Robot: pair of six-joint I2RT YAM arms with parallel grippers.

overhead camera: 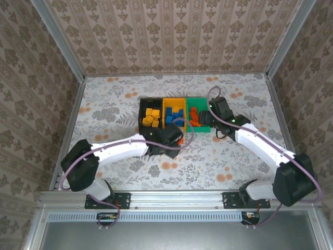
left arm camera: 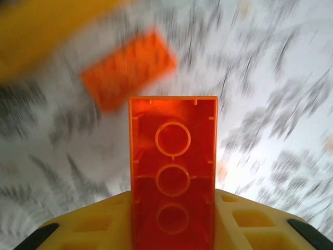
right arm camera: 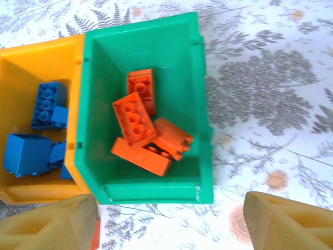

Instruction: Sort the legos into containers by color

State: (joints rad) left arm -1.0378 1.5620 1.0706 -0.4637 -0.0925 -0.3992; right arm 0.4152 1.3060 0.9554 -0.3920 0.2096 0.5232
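My left gripper (left arm camera: 173, 213) is shut on an orange-red lego (left arm camera: 173, 156), whose hollow underside faces the camera. It hangs just in front of the yellow-orange bin (overhead camera: 174, 124). A second orange-red lego (left arm camera: 130, 67) lies on the table beyond it. The black bin (overhead camera: 141, 115) holds yellow legos (overhead camera: 151, 117). In the yellow-orange bin (right arm camera: 31, 62) lie blue legos (right arm camera: 48, 103). The green bin (right arm camera: 195, 104) holds several orange-red legos (right arm camera: 136, 119). My right gripper (right arm camera: 169, 224) is open over the table at the green bin's near wall, with nothing between its fingers (right arm camera: 291, 221).
The three bins stand joined in a row at mid-table on a floral cloth (overhead camera: 114, 104). Metal frame rails (overhead camera: 70, 120) border the table left and right, and patterned walls enclose it. The right arm (overhead camera: 260, 143) stretches across the table's right side.
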